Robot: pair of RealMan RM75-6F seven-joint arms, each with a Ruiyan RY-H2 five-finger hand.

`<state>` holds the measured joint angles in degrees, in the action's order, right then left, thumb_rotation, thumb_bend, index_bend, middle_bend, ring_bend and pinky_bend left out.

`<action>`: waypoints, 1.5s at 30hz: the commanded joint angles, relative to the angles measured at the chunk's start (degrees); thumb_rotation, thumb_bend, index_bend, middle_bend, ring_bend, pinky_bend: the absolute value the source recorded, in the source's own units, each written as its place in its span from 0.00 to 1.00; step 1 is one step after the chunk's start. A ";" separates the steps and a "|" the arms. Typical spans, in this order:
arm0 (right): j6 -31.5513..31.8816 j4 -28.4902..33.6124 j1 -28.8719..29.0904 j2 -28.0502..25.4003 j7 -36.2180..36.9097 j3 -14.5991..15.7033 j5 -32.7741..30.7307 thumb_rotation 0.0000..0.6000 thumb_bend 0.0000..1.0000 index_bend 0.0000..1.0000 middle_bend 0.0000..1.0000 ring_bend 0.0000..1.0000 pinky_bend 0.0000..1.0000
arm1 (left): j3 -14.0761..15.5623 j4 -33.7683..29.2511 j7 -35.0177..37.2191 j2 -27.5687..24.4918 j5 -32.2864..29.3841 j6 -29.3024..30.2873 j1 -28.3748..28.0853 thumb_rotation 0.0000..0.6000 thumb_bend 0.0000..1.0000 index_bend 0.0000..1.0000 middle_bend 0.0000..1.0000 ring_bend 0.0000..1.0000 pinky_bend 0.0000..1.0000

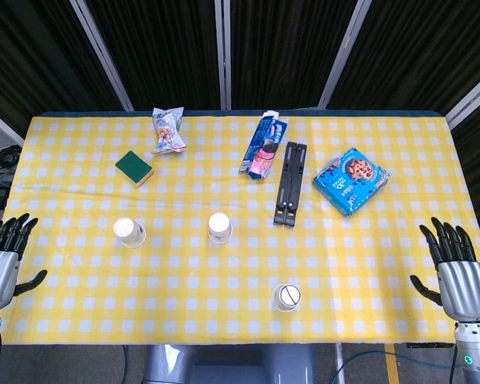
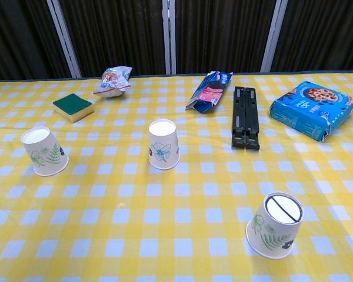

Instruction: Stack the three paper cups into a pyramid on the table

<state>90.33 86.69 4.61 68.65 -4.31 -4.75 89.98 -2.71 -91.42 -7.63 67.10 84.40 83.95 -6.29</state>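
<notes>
Three white paper cups with leaf and flower prints stand upside down, well apart, on the yellow checked table (image 1: 368,264). One cup (image 1: 129,232) (image 2: 44,151) is at the left, one (image 1: 219,228) (image 2: 163,144) in the middle, and one (image 1: 286,298) (image 2: 277,225) near the front edge, right of centre. My left hand (image 1: 4,254) hovers open at the table's left edge, fingers spread and pointing away from me. My right hand (image 1: 456,268) is open at the right edge in the same pose. Neither touches a cup. The chest view shows no hand.
Along the back lie a green sponge (image 1: 134,167) (image 2: 73,107), a crumpled snack bag (image 1: 168,130) (image 2: 113,80), a blue-pink wrapper pack (image 1: 264,144) (image 2: 210,89), a black folding stand (image 1: 290,183) (image 2: 246,117) and a blue cookie box (image 1: 351,180) (image 2: 313,108).
</notes>
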 commanded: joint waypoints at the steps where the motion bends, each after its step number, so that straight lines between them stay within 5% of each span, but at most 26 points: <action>1: -0.06 0.11 -0.04 -0.09 0.00 0.09 -0.03 1.00 0.09 0.09 0.00 0.00 0.00 | 0.12 -0.03 0.10 -0.05 0.25 0.16 0.02 1.00 0.21 0.00 0.00 0.00 0.00; 21: -0.45 0.77 -0.12 -0.91 1.18 0.22 -0.20 1.00 0.09 0.12 0.00 0.00 0.00 | -2.14 -1.27 -1.66 0.19 -1.04 -4.89 -4.33 1.00 0.21 0.00 0.00 0.00 0.00; 29: -1.14 0.60 0.13 -0.72 1.15 0.62 0.15 1.00 0.09 0.14 0.00 0.00 0.00 | -4.54 -5.55 -11.87 0.85 -4.44 -12.36 -10.61 1.00 0.25 0.15 0.00 0.00 0.00; 34: -1.71 0.58 0.32 -0.85 1.70 0.85 0.23 1.00 0.09 0.14 0.00 0.00 0.00 | -6.60 -7.86 -16.82 1.71 -9.30 -17.99 -15.13 1.00 0.25 0.24 0.00 0.00 0.00; 45: -1.35 0.48 0.13 -1.79 4.31 0.57 -0.11 1.00 0.09 0.14 0.00 0.00 0.00 | -7.84 -7.20 -28.76 4.99 -26.47 -28.79 -24.66 1.00 0.25 0.24 0.00 0.00 0.00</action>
<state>88.97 87.18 4.75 66.89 -0.04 -4.17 89.87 -10.33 -99.05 -33.93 71.02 61.08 57.22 -28.76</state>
